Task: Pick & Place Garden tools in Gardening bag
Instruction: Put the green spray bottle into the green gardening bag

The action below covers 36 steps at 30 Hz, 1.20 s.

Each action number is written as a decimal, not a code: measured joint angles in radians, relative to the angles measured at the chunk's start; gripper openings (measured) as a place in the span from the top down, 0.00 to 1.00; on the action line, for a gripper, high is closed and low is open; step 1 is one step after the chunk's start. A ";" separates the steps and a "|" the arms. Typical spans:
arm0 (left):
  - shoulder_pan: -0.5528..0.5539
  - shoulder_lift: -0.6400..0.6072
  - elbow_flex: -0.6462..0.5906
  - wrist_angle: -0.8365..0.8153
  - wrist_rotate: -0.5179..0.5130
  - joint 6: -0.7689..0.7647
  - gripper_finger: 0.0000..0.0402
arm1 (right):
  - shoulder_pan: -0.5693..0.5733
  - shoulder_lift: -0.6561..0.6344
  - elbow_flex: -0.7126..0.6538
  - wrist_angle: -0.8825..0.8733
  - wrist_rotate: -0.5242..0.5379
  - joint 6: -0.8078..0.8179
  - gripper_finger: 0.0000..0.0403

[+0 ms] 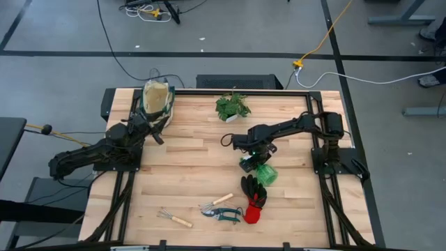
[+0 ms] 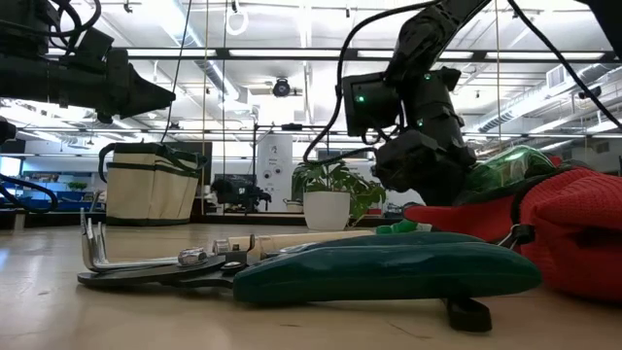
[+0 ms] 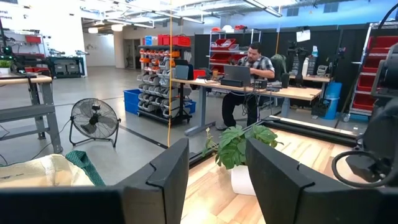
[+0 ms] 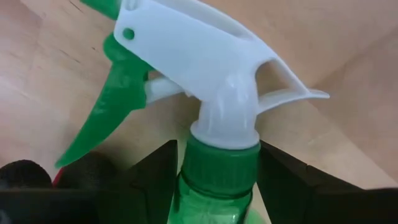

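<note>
Green spray bottle (image 4: 214, 171), translucent plastic, white trigger head

Green spray bottle (image 1: 265, 173) lying beside gloves (image 1: 254, 199); beige bag (image 1: 157, 99) upright.

The bench (image 1: 195, 174) is made of pale wooden strips in alternating light tones. The spray bottle (image 4: 217, 180) is seen in clear green, with a white head and a green trigger. The gloves (image 1: 254, 199) are coloured black and red. The shears (image 2: 389, 272) are given dark teal handles. The bag (image 1: 157, 97) is beige with dark trim. The plant (image 1: 232, 107) is leafy green in a white pot.
</note>
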<state>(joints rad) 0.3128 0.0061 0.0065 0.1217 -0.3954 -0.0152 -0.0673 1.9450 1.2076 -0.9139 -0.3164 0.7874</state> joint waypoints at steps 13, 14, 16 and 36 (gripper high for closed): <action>0.000 0.000 0.000 0.000 0.000 0.000 0.58 | 0.001 0.000 0.000 0.009 0.021 -0.008 0.48; 0.000 0.000 0.000 0.000 0.000 0.000 0.58 | 0.001 0.000 0.000 0.009 0.021 -0.009 0.49; 0.000 0.000 0.000 0.000 0.000 0.000 0.58 | 0.001 0.000 0.000 0.009 0.024 -0.001 0.50; 0.000 0.000 0.000 0.000 0.000 0.000 0.58 | 0.000 0.004 0.064 0.016 0.020 -0.025 0.66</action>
<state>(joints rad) 0.3130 0.0063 0.0065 0.1219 -0.3952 -0.0154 -0.0673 1.9488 1.2711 -0.8979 -0.2960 0.7619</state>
